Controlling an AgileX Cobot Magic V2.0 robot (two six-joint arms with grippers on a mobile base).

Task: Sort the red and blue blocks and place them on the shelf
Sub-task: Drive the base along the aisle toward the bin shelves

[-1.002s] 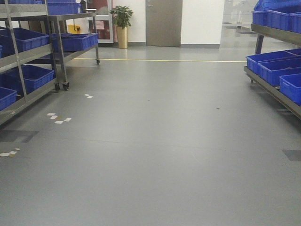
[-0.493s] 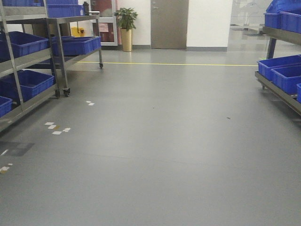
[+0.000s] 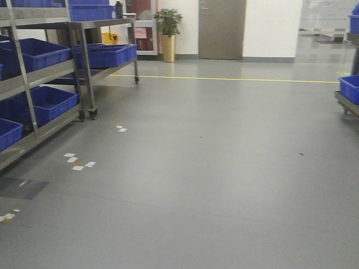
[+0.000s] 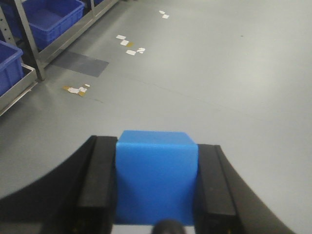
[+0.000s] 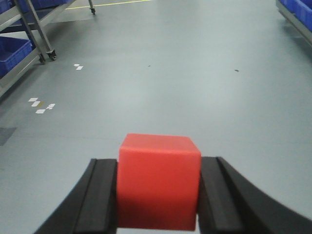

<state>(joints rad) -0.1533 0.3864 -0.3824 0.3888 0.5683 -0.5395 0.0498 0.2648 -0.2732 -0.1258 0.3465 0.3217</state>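
A blue block point(image 4: 156, 175) sits squeezed between the black fingers of my left gripper point(image 4: 156, 183), which is shut on it, held above the grey floor. My right gripper point(image 5: 159, 192) is shut on a red block point(image 5: 159, 187) the same way. The steel shelf point(image 3: 33, 106) stands along the left wall in the front view, its tiers holding dark-blue bins point(image 3: 47, 101). Its lower corner shows in the left wrist view as the shelf point(image 4: 30, 53). Neither arm appears in the front view.
A wheeled steel cart point(image 3: 106, 53) with blue bins stands behind the left rack. Another rack with a blue bin point(image 3: 350, 89) is at the right edge. A potted plant point(image 3: 168, 33) and a door point(image 3: 221, 28) are at the back. White tape marks point(image 3: 78, 161) dot the grey floor.
The front view has swung to the left: the left rack, plant and door shifted rightward in frame, and most of the right-hand rack of bins has slid out of view.
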